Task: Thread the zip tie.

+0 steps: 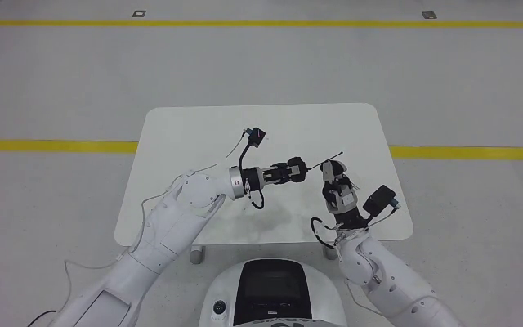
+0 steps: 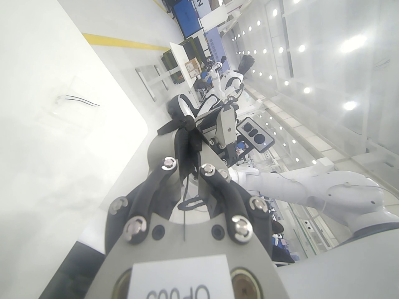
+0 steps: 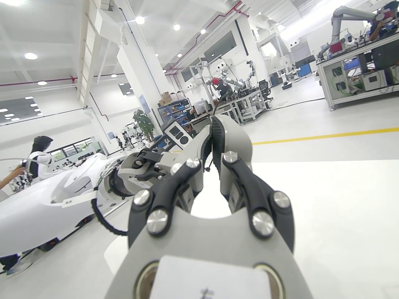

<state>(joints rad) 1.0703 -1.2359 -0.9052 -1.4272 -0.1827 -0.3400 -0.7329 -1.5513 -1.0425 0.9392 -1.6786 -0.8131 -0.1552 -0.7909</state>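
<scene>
The zip tie (image 3: 212, 160) is a thin black strand held up off the table (image 1: 204, 147), above its right half and about midway between the far and near edges. In the right wrist view it runs along the seam between the right gripper's (image 3: 213, 125) two fingers, and a short end pokes out past their tips. Those fingers are pressed together on it. In the top view this gripper (image 1: 329, 167) points toward the far edge.

The left gripper (image 1: 301, 169) comes in from the left, with its tip just beside the right gripper's fingers. In its own wrist view the left gripper (image 2: 187, 138) has its black-padded fingers meeting at the tips. A thin black strand (image 2: 184, 222) runs up the gap between them, beside a short toothed curve; it looks like part of the same tie, pinched at the tips.

Two more black ties (image 2: 79, 101) lie side by side flat on the table, in what looks like a clear sleeve, toward the right edge and well apart from the near right corner.

In the top view a thin black line (image 1: 325, 159) slants from the left gripper's tip toward the right edge. It is the held tie, not the ones on the table.
</scene>
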